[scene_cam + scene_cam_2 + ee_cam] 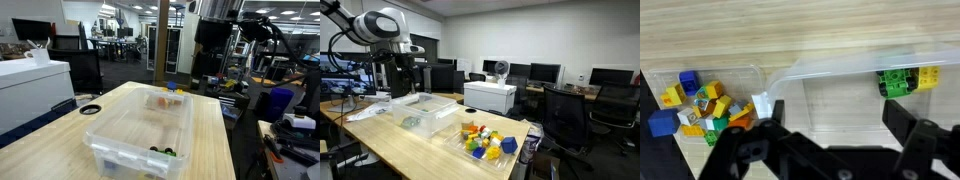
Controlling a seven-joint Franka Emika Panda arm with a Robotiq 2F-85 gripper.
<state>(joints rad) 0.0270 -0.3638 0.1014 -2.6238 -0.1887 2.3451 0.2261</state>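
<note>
My gripper (832, 115) is open, its two black fingers (902, 118) spread wide with nothing between them. It hangs over a large clear plastic bin (840, 72), seen in both exterior views (140, 135) (420, 110). In the bin's corner lie green and yellow toy blocks (906, 80), which also show low in the bin's near end (160, 151). Beside the bin, a small clear tray holds a heap of colored blocks (700, 105) in blue, yellow, orange and green (485, 140). In an exterior view the gripper (406, 78) hangs from the arm above the bin.
The bin and tray stand on a long wooden table (215, 130). A black round object (91, 109) lies near the table's edge. A white box (490, 97) stands behind the table, with office chairs (565, 115) and monitors around it.
</note>
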